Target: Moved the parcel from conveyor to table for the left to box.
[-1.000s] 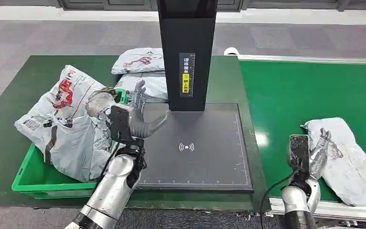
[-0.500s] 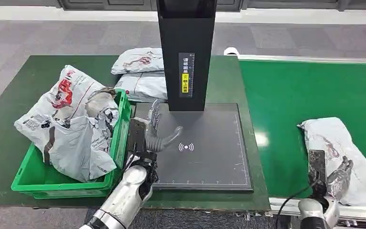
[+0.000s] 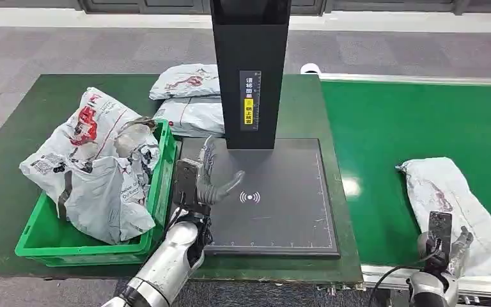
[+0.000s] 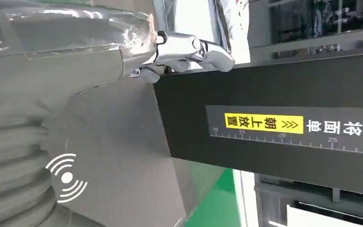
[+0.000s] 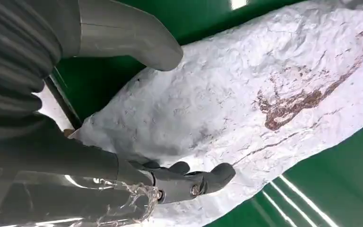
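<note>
I have the right hand [image 3: 444,246] low at the conveyor's [image 3: 409,121] near edge, fingers [image 5: 203,179] spread and holding nothing, thumb at the parcel's left edge and fingers over its top. The parcel lies flat on the belt, well apart from the scanner pad [image 3: 281,192] on the counter [image 3: 13,166].

The left hand [image 3: 204,179] hovers open over the pad beside the bin [image 3: 160,192], fingers apart and empty.

My worry is the grip. The bag looks soft and slack, so I may pinch only loose film and it could sag or slip out mid-carry. The belt's rail is close under the hand too, so a low approach could snag it.
</note>
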